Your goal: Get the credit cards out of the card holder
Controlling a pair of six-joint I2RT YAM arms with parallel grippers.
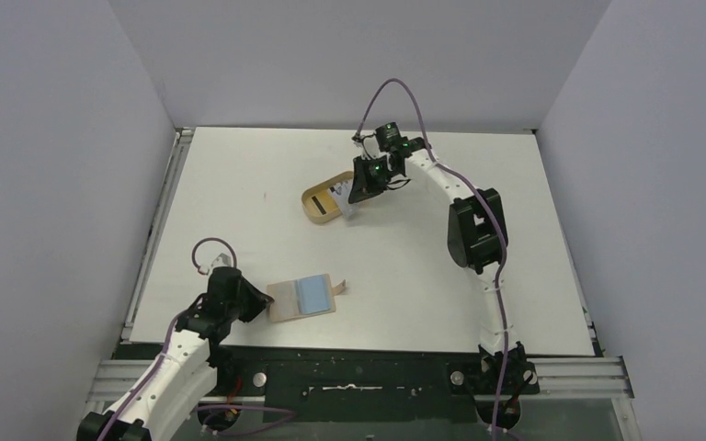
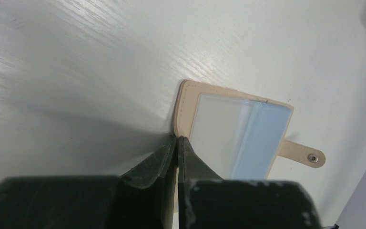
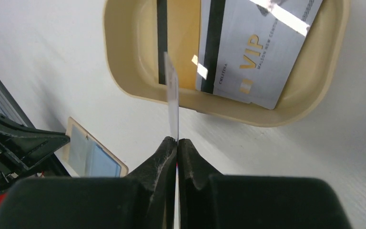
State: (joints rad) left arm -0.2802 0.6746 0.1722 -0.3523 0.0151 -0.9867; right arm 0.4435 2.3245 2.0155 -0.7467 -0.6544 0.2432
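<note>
Credit card (image 3: 172, 95): thin, judged light, stiff and slick. It stands edge-on over the tray (image 3: 121, 81), pinched by one edge in your right tool (image 3: 177, 141). Take edges, not faces. Your left tool (image 2: 177, 139) clamps the open card holder (image 2: 233, 138) on the counter (image 2: 76, 71).

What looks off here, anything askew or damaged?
No damage or spill shows. One oddity: the VIP card lies skewed in the tray, one end apparently resting up on the wall, not flat. The right gripper pinches a second card edge-on above the tray; the left gripper clamps the open card holder by its edge.
</note>
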